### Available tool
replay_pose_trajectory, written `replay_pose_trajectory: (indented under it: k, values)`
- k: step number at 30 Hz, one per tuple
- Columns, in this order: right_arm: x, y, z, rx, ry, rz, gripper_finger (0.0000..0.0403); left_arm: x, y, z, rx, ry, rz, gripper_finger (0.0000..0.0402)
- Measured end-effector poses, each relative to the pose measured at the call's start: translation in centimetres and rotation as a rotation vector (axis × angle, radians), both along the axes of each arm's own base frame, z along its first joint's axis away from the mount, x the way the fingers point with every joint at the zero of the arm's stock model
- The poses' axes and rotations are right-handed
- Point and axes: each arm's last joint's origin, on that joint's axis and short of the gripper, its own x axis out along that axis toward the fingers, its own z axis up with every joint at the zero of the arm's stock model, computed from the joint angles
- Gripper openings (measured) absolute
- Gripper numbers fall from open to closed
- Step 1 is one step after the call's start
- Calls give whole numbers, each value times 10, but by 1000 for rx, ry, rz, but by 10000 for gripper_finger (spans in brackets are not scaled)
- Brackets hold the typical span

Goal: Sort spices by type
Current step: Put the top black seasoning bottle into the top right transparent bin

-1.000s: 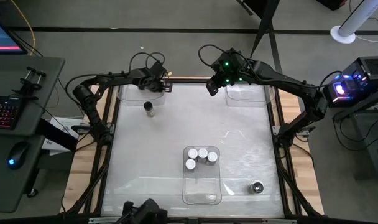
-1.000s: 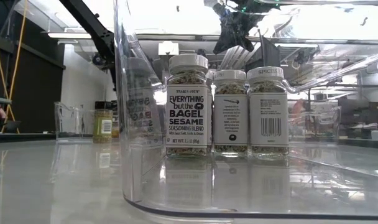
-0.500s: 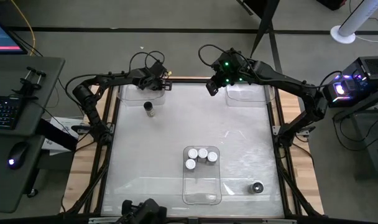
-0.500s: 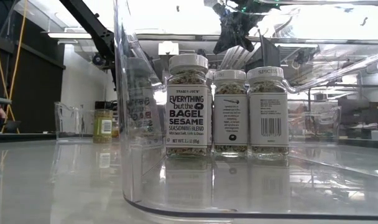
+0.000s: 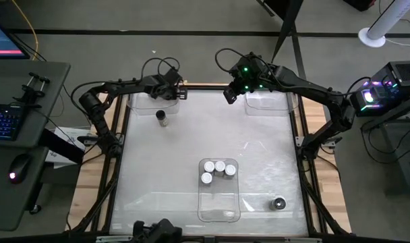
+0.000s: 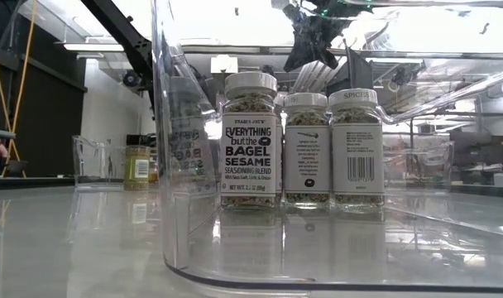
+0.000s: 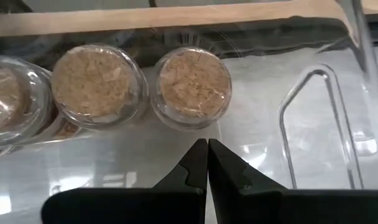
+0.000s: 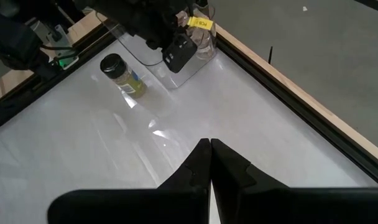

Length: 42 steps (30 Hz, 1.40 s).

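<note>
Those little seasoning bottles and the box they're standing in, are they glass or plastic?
The spice jars look like clear glass or hard plastic; the seasoning shows through, and the caps are matte white, likely plastic. The tray looks like glossy clear plastic, with rounded moulded corners and reflections. I cannot tell for sure.

1. We are looking straight down on a white table (image 5: 191,155) framed by wood.
2. Our left gripper (image 5: 172,90) is hovering over a clear tray (image 5: 141,102) at the far left corner.
3. A dark-capped jar (image 5: 162,117) is standing just beside that tray.
4. Our right gripper (image 5: 230,92) is hanging beside another clear tray (image 5: 269,102) at the far right.
5. Four white-capped jars (image 5: 217,170) are sitting in a near tray (image 5: 218,202).
6. A dark-capped jar (image 5: 278,203) is standing alone near the right corner.
</note>
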Motion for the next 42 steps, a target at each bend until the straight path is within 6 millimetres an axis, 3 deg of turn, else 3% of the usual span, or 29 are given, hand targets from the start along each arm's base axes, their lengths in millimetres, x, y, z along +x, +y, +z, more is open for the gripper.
replay_pose_trajectory:
  k: [7, 13, 16, 19, 24, 27, 30, 36, 42]
  values:
    - [3, 6, 0, -7, 3, 28, 0, -6, -14, 24, -22, -9, -103, 0]
    - [4, 8, 0, -20, 5, 44, 0, -25, -36, 80, 96, -63, -144, 0]
    - [4, 8, 0, -27, 7, 51, 0, -34, -64, 113, 158, -123, -204, 0]
    - [4, 8, 0, -35, 10, 55, 0, -42, -103, 138, 220, -173, -343, 0]
    - [4, 7, 0, -40, 12, 58, 0, -57, -172, 143, 211, -310, -515, 0]
    - [4, 7, 0, -40, 12, 58, 0, -69, -196, 137, 203, -345, -531, 7]
    - [4, 7, 0, -40, 12, 58, 0, -76, -199, 137, 251, -331, -518, 30]
    - [4, 7, 0, -41, 15, 60, 0, -76, -175, 147, 264, -310, -578, 121]
    - [4, 7, 0, -40, 16, 60, 0, -65, -151, 126, 132, -84, -671, 238]
